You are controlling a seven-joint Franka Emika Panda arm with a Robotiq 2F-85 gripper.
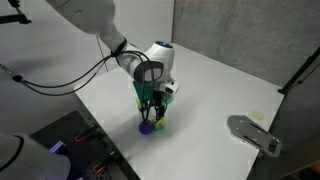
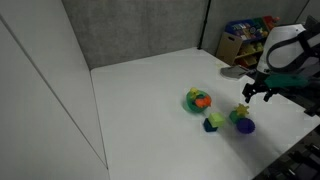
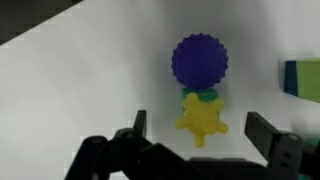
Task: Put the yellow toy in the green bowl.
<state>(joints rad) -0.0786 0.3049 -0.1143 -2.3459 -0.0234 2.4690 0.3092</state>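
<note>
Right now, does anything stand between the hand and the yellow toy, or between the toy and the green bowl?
Nothing visible separates the open hand from the yellow toy in the wrist view; the blue ball lies just beyond it. In an exterior view a cube lies close beside the way to the green bowl.

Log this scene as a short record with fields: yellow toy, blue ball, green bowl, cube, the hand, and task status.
yellow toy: on a green block, beside the blue ball
blue ball: spiky, next to the toy
green bowl: apart from the toy, something orange inside
cube: yellow-green and blue, near the bowl
hand: open, over the toy, one finger each side
status: toy not yet in bowl
</note>
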